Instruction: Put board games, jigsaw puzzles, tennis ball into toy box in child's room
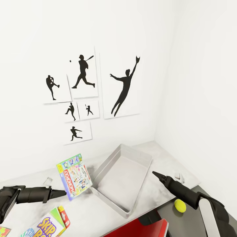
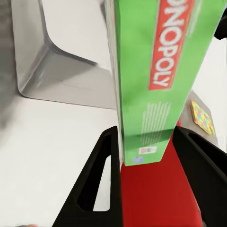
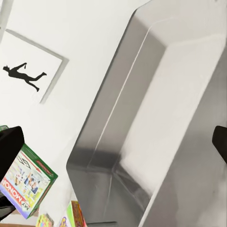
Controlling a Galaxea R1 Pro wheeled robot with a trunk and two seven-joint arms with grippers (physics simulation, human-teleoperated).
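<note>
My left gripper [image 1: 63,193] is shut on the lower edge of the Monopoly board game [image 1: 75,176], holding it upright on edge just left of the toy box [image 1: 122,174]. In the left wrist view the game's green side [image 2: 151,80] stands between my fingers [image 2: 101,184], with the toy box wall [image 2: 56,66] beyond and a jigsaw puzzle [image 2: 202,118] off to the side. The grey toy box lies empty on the table [image 1: 158,154]. My right gripper [image 1: 156,174] hovers open at the box's right rim. The tennis ball [image 1: 180,205] rests on the lower dark section. A Skip-Bo board game [image 1: 49,227] lies near the front.
White walls meet in a corner behind the table, with baseball silhouette posters [image 1: 123,85] on the left wall. A red object [image 1: 138,228] sits below the table's front edge. Two small pale items [image 1: 48,181] [image 1: 179,176] lie on the tabletop.
</note>
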